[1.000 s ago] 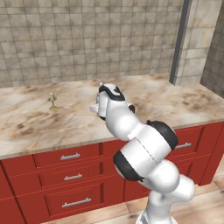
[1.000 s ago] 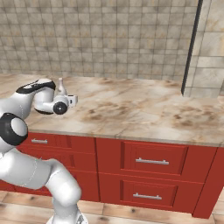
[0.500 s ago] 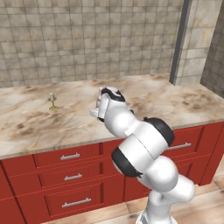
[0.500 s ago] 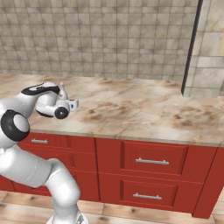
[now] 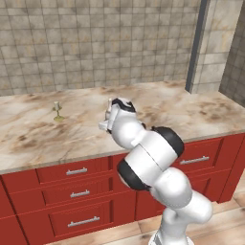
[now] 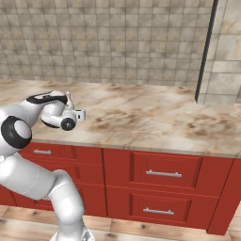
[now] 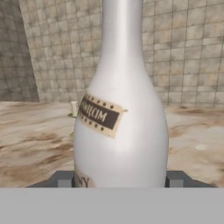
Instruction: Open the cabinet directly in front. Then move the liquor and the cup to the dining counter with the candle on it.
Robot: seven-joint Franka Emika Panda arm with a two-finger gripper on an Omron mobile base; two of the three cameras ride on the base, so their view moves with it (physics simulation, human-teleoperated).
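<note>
From the camera behind the arm's left shoulder, one long dining counter [image 5: 158,107] runs across the room, its beige-brown marble top backed by small grey-brown tiles. Below it I see red drawers [image 5: 72,171] with horizontal silver handles: three stacked on the left and others partly hidden behind the arm. One candle [image 5: 57,110] stands on its little olive holder, well to the left on the marble. The white arm bends up from the lower right and its gripper [image 5: 108,116] sits over the counter, right of the candle and apart from it. A pale sliver shows at the hand, but from here I cannot make out what it is.

From the other shoulder, the same counter [image 6: 155,123] stretches to a grey pillar [image 6: 206,52] on the right. Two drawers with handles are plain under the top, with a third handle behind the arm. The gripper [image 6: 74,109] hangs at the left, above the marble near its front edge.

Looking along the hand, one liquor bottle [image 7: 127,113] stands upright, pale grey-white with a dark-and-cream label slanted across its belly. It sits between the two dark fingertips [image 7: 63,178], one at each side of its base, so the claw is spread wide and closed around the bottle. The candle [image 7: 74,109] peeks out just behind the bottle's left edge, farther back on the counter [image 7: 30,144].
</note>
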